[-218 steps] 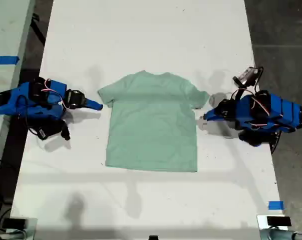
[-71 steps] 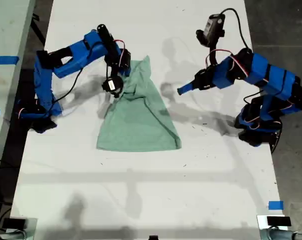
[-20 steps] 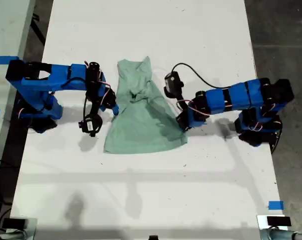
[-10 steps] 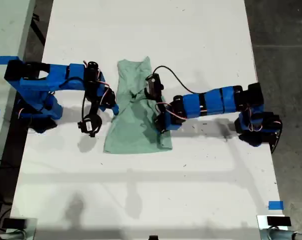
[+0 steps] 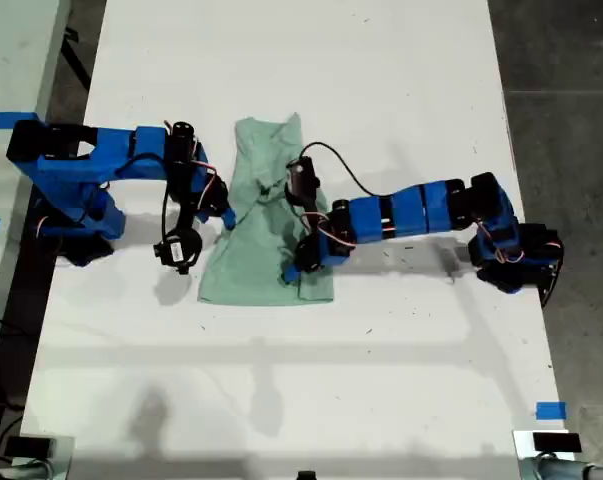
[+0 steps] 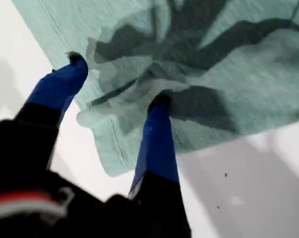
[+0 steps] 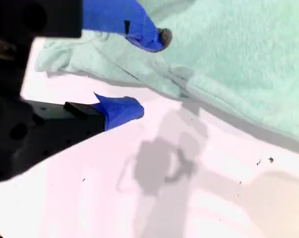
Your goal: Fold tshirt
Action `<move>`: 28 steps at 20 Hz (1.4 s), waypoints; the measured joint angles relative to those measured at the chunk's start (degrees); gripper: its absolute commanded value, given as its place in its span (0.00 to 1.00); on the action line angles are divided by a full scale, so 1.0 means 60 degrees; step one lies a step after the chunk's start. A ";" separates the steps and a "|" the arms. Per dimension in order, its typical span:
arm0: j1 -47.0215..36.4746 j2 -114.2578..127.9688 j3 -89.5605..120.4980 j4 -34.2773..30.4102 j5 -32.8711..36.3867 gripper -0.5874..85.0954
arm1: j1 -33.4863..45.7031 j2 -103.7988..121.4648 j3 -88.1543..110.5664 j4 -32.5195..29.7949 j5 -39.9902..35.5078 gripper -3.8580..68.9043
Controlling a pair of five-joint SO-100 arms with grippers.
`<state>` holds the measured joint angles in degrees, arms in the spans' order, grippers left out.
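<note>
The tshirt (image 5: 266, 160) lies on the white table (image 5: 301, 60), a little towards the exterior view's left of the middle; it is bunched into a narrow, tapering shape, slim at the far end and wider at the near hem, with creases and dark folds across its middle.

My first hand (image 5: 293, 270) reaches in from the exterior view's right and sits over the near part of the cloth, close to the hem; in the first wrist view this hand (image 6: 119, 79) is released, its two blue fingers (image 6: 57, 87) spread well apart with both dark tips down on the tshirt (image 6: 248, 79); a rumpled ridge of cloth lies between them, not pinched; the bare table (image 6: 268, 173) shows just beyond the stitched edge.

My second hand (image 5: 226, 218) comes in from the exterior view's left and stands at the cloth's edge on that side, about halfway along; in the second wrist view this hand (image 7: 149, 73) is also released, jaws apart; one finger (image 7: 124, 22) lies over the rolled edge of the tshirt (image 7: 238, 49); the other finger (image 7: 117, 111) is over the table (image 7: 164, 198), just beside the cloth; I cannot tell whether it touches the surface; the edge of the cloth runs between the two, ungripped.
</note>
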<state>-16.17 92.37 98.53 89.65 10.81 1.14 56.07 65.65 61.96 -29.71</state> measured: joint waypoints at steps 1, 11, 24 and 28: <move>0.0103 0.0073 0.0000 0.0176 -0.0117 0.23 | 0.0000 0.0381 0.0000 0.0439 -0.0088 0.42; 0.1084 0.0850 0.0703 -0.0410 -0.0923 0.25 | -0.0044 0.2930 0.0044 0.2007 -0.0513 0.39; 0.1523 -0.0571 0.1963 -0.1934 -0.2402 0.01 | -0.0103 0.2930 0.0381 0.2007 -0.0513 0.38; 0.1377 0.0762 0.2212 -0.1304 -0.2417 0.01 | -0.0103 0.2930 0.0396 0.1787 -0.0513 0.38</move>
<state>-7.91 96.94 111.80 81.83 -3.69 0.53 73.65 68.03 72.69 -32.78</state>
